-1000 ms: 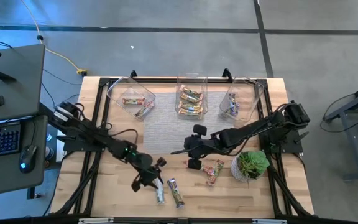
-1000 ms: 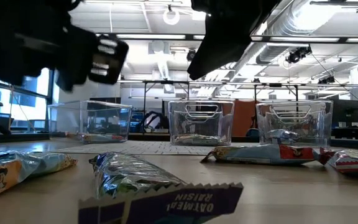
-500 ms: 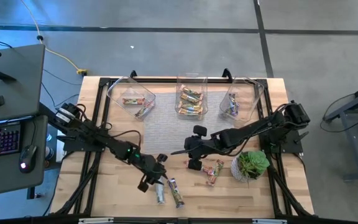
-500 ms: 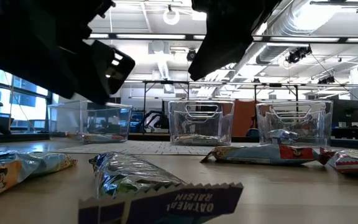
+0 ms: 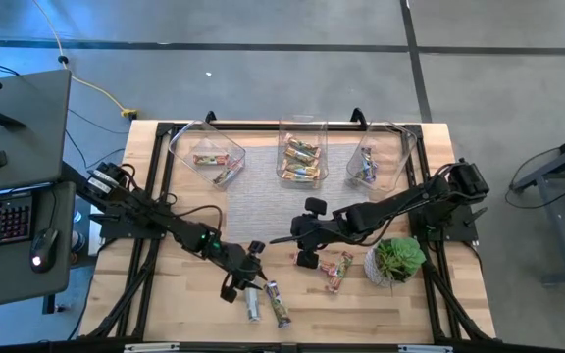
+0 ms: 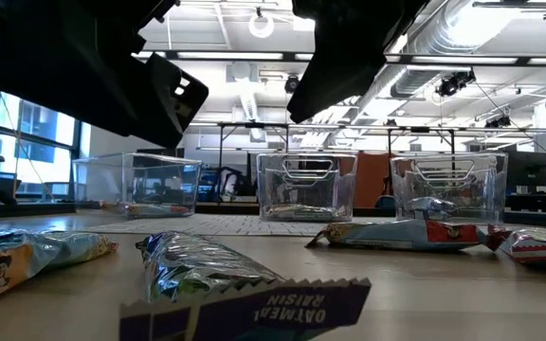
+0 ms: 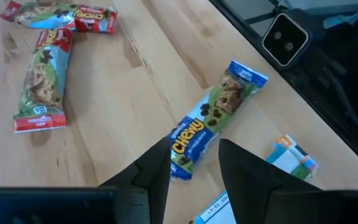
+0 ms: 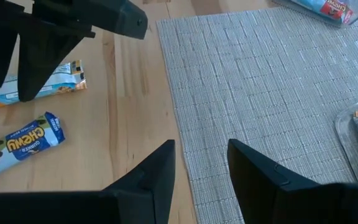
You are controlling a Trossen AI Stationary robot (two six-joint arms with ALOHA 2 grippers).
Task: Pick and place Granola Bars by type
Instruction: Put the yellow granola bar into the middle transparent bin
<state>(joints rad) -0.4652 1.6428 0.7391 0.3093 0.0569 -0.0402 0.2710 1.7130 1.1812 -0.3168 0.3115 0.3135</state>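
Observation:
Two granola bars (image 5: 253, 306) (image 5: 279, 306) lie flat near the table's near edge, and a pair (image 5: 336, 267) lies beside the plant. My left gripper (image 5: 246, 284) is open just over the first two. In its wrist view (image 7: 194, 152) the fingers stand either side of the near end of a blue-green Chewy bar (image 7: 213, 118); I see no touch. A white-blue bar (image 7: 291, 155) lies beside it. My right gripper (image 5: 287, 238) hangs open (image 8: 201, 155) over the grey mat (image 8: 260, 81). Other bars rest in three clear bins.
Three clear bins (image 5: 207, 154) (image 5: 302, 157) (image 5: 381, 157) stand along the far edge, each with bars inside. A small green potted plant (image 5: 395, 260) sits at the right, close to the pair of bars. The grey mat (image 5: 263, 201) covers the table's middle.
My left gripper has moved a little toward the table's right. The right arm and the bars have stayed where they were.

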